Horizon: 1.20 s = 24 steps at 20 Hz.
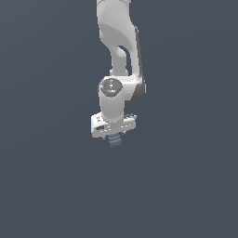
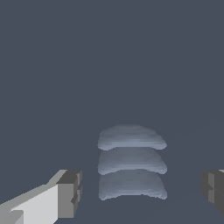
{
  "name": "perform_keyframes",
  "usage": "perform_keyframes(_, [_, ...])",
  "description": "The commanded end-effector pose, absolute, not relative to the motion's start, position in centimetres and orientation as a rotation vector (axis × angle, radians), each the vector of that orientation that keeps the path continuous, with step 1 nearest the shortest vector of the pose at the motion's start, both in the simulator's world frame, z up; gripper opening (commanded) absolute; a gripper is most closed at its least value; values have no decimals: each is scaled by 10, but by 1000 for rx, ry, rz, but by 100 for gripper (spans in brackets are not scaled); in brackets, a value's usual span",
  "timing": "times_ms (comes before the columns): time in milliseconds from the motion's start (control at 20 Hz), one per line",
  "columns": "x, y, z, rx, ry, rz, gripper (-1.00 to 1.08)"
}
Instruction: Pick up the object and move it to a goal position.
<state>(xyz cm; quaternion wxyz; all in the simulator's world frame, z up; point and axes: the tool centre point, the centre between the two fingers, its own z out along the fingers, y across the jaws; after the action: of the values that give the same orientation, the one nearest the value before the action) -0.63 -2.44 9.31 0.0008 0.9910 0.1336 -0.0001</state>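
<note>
White and blocky, the gripper points straight down from a wrist that hangs below the arm's bent upper links in the exterior view. In the wrist view its two dark grey fingertips stand wide apart, one at each side of the picture, with clear gaps between each pad and the piece in the middle, so the gripper is spread and closes on nothing. The object, a pale blue-grey stub with three rounded ridges stacked along it, sits between the fingers, nearer to one than the other. In the exterior view it shows just beneath the gripper body, much narrower than it, against a plain dark slate surface
</note>
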Motion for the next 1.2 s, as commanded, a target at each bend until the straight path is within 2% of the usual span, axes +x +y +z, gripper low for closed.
perform_keyframes(0, [-7,-23,90,3111,439,0,100])
perform_keyframes(250, [-7,-24,87,3111,433,-1,100])
perform_keyframes(950, [-7,-23,40,3111,441,0,100])
perform_keyframes(1000, [-7,-23,40,3111,441,0,-100])
perform_keyframes(1150, [-7,-23,40,3111,441,0,-100])
